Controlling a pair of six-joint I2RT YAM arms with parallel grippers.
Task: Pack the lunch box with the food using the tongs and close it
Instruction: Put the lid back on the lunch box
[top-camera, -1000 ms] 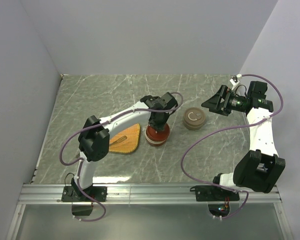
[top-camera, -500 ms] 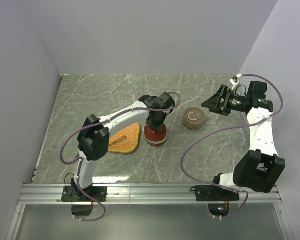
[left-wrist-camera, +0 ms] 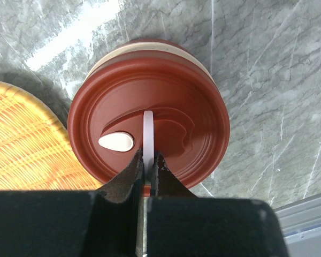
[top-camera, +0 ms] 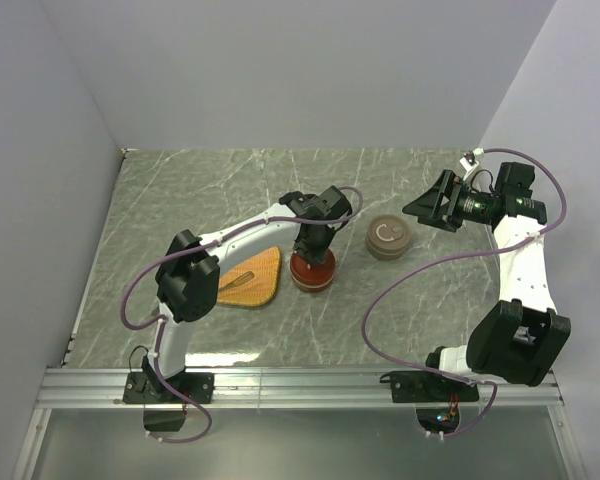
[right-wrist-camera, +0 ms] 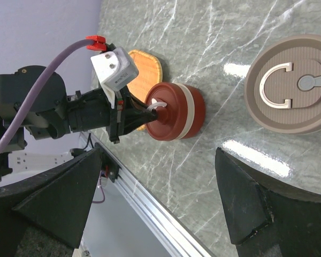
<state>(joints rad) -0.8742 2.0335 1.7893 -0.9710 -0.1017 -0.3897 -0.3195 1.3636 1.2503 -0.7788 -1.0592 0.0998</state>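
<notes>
From above, my left gripper [top-camera: 315, 254] sits on the red lunch box [top-camera: 313, 274], just beside the tray [top-camera: 252, 279]. My right gripper [top-camera: 432, 208] hangs spread and empty. Left wrist: I'm clamped on the lid's white handle [left-wrist-camera: 148, 128]. Right wrist: the brown container [right-wrist-camera: 291, 85] stands apart. No food in sight, so I reckon I'm closing; next, seat the lid squarely, then release.

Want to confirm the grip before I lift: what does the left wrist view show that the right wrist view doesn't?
Left wrist only: the red lid face-on. Right wrist only: the brown round container with its metal handle, and the right tool open above the table. Both: the left tool at the red lunch box, the woven tray, the marble tabletop.
</notes>
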